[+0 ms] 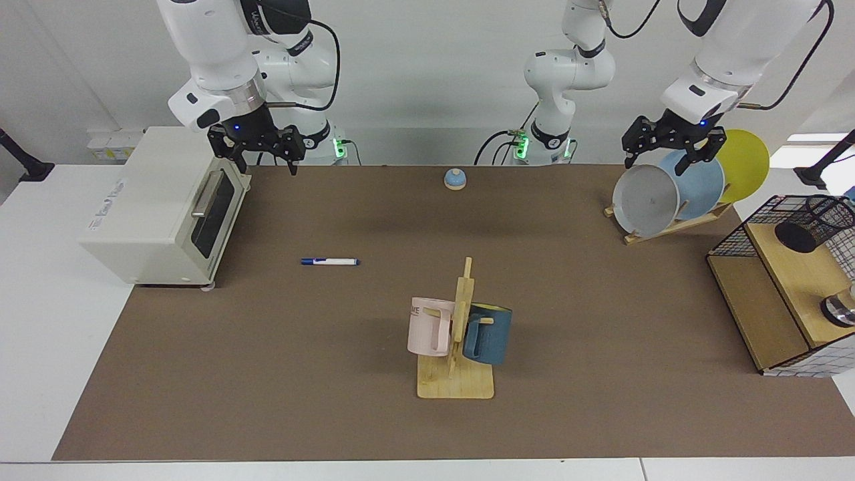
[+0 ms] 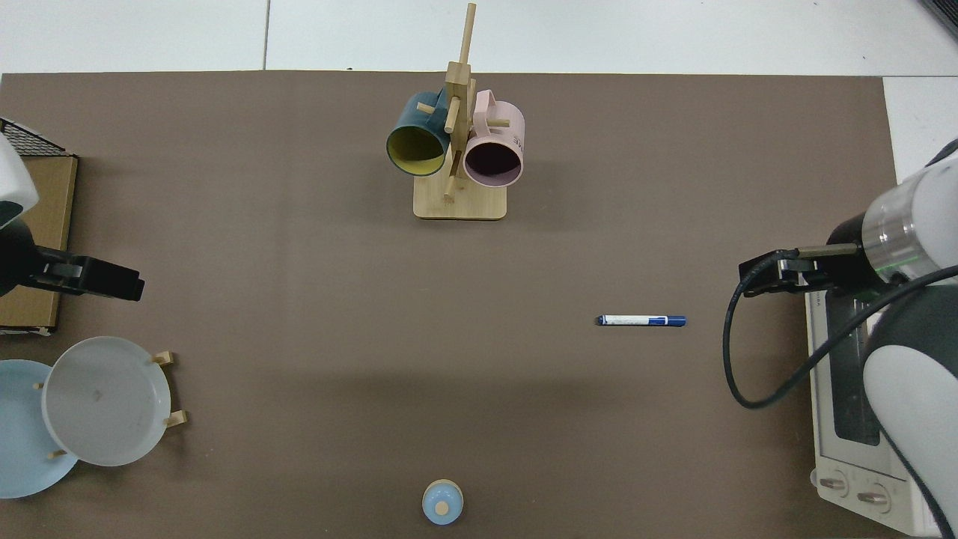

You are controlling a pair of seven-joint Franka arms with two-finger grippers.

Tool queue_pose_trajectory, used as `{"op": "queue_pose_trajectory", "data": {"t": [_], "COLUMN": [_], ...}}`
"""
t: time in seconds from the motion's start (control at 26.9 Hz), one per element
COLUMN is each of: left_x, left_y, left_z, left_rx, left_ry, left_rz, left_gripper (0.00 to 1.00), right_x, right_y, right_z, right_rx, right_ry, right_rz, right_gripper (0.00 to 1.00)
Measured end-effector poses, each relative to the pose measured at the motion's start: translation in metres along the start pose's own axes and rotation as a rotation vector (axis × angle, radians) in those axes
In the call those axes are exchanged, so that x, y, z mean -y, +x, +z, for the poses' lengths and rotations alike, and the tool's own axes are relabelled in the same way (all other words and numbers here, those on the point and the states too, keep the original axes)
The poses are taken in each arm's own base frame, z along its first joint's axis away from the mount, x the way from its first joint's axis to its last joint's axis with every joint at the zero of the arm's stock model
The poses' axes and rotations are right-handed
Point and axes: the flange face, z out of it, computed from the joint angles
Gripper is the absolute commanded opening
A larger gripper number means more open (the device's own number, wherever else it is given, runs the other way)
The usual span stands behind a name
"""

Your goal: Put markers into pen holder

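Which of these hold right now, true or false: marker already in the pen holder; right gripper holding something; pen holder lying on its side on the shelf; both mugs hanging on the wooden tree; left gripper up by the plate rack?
1. The marker is in the pen holder. False: it lies flat on the mat.
2. The right gripper holds something. False: open, empty, hovering by the toaster oven.
3. The pen holder lies tipped on the shelf. True.
4. The pink mug and the blue mug hang on the tree. True.
5. The left gripper hovers by the plate rack. True.

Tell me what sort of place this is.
Likely a robotics lab's mock kitchen-and-desk tabletop: two arms stand over a brown mat holding a toaster oven, a mug rack and a marker.
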Motion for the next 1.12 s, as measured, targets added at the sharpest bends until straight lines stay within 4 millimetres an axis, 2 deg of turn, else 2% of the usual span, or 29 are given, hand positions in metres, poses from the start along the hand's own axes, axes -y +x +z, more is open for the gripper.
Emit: {"op": "queue_pose_trajectory", "data": {"t": [0.86,1.0,1.12], "left_x": [-0.0022,-0.0023,-0.0023], "left_y": [0.0,-0.0002,-0.0003], "left_z": [0.0006,0.0007,0.001], "left_rx": [0.004,0.005,0.007], "left_ry": [0.0,-0.001,-0.001], "left_rz": [0.004,0.004,0.004], "left_gripper": [1.0,1.0,1.0], "right_x": [0.0059,0.0054,0.0058], "right_y": [-0.0011,-0.0011,0.0], "right_z": [0.0001,0.002,0.0039], "right_rx": [0.0,0.004,-0.005], "right_ry": [-0.001,-0.002,0.0], "right_rz": [-0.008,0.083,0.217], "right_gripper": [1.0,1.0,1.0]}}
